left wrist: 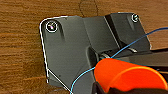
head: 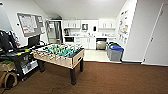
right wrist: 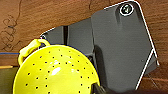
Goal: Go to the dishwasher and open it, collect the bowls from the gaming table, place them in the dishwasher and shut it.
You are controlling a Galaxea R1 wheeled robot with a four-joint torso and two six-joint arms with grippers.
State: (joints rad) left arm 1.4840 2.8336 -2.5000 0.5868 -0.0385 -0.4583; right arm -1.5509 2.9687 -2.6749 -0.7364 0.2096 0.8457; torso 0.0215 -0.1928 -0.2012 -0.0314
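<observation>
While the brown carpet [head: 112, 80] is spread ahead in the head view, the green-field football table [head: 60, 53] is seen at about ten o'clock. No bowls can be made out on its tabletop. A white kitchenette [head: 87, 42] is set along the far wall at twelve o'clock, with blue-lidded bins [head: 115, 52] at one o'clock. The dishwasher [head: 101, 45] is placed under that counter, well apart from the robot; its door is closed. A yellow perforated bowl [right wrist: 55, 70] is shown just beside the right hand [right wrist: 100, 89], and an orange bowl [left wrist: 125, 75] just beside the left hand [left wrist: 105, 89] — probably carried low over the carpet for the drive. Each hand grips its bowl. A thin blue cable [left wrist: 130, 45] is looped past the orange bowl.
</observation>
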